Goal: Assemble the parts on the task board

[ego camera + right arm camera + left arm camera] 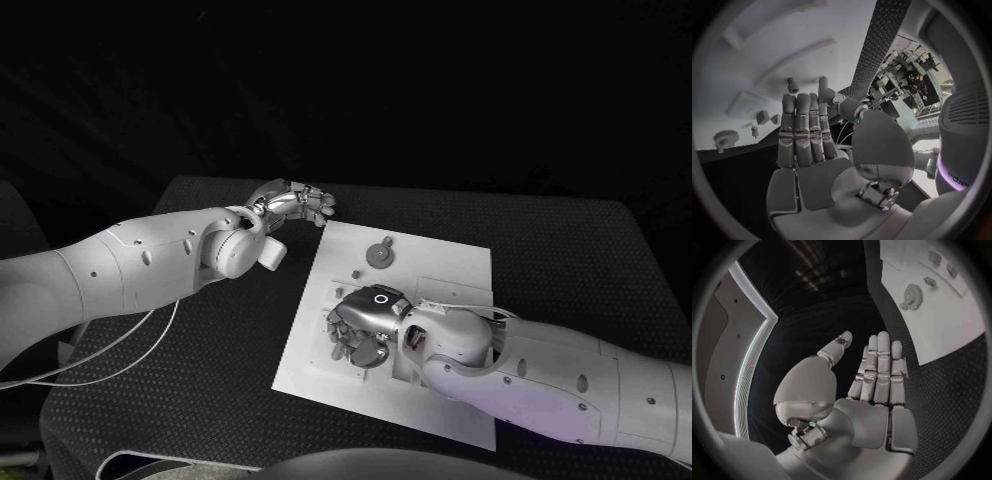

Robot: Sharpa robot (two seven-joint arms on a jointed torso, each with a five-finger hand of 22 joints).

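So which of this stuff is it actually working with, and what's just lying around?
For the job:
task board
gear-shaped part on the board
right hand, over the board
left hand, off the board's corner, holding nothing

Just there:
black table
white cable by the left arm

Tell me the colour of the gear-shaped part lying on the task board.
Grey. The gear-shaped part shows best in the left wrist view, lying on the white task board.

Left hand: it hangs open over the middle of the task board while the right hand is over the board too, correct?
Not quite. The head view shows the left hand open off the task board, over the black table beyond the board's far left corner. The right hand is indeed over the board.
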